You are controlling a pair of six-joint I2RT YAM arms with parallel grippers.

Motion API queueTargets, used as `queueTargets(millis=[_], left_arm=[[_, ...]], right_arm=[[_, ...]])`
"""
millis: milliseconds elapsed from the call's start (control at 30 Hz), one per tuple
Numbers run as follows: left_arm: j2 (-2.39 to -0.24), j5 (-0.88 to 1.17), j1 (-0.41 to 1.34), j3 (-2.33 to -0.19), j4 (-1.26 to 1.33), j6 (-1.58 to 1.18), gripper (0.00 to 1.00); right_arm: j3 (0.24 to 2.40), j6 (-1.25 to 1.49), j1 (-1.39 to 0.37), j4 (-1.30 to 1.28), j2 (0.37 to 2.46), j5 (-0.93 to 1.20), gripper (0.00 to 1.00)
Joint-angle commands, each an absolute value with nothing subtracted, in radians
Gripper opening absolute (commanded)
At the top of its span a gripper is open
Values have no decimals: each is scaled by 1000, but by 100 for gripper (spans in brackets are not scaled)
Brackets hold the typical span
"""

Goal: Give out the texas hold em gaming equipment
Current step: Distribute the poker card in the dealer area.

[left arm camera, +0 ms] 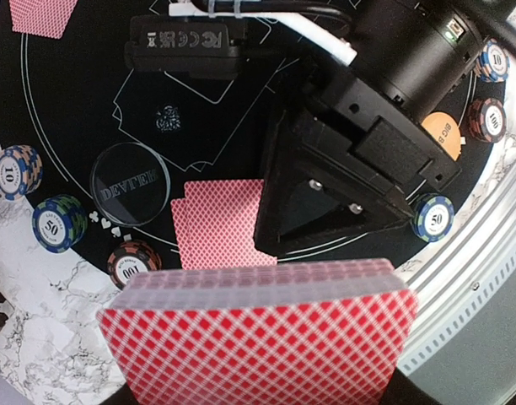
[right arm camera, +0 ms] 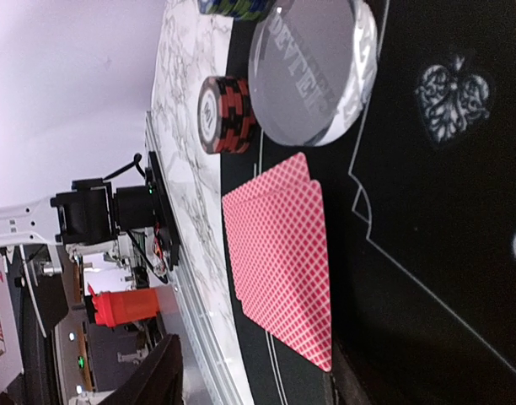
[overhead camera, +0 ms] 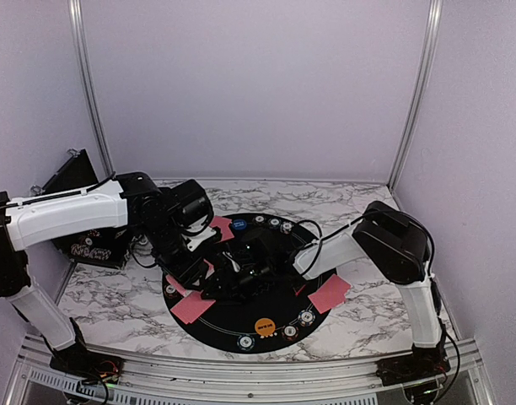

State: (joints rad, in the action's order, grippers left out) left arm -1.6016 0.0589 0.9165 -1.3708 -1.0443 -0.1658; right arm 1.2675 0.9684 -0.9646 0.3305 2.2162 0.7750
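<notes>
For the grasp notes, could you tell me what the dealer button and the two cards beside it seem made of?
Dealer button: probably clear glossy acrylic; the black mat shows through it. Two cards: thin coated paper or plastic, which I cannot tell; flat, with red printed lattice backs.

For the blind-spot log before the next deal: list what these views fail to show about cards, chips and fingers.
- Left fingers: left wrist view, all but dark corners hidden behind the held deck.
- Right fingers: right wrist view cuts them at its bottom edge, top view buries them among dark arm parts; open or shut unclear.
- Two face-down cards: faces hidden, every view.
- Chips: values too small in the top view.
</notes>
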Motion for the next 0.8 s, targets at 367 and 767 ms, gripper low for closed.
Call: queueTargets(millis=[367,767], left_arm=[[-1508,48,902,-1299,-1034,-181,58],[-1469,48,882,-1247,-1032,-203,58]], right_arm=[[1298,907,-971,177,2174,705,69],[1357,840,-990,67,2179,622,66]])
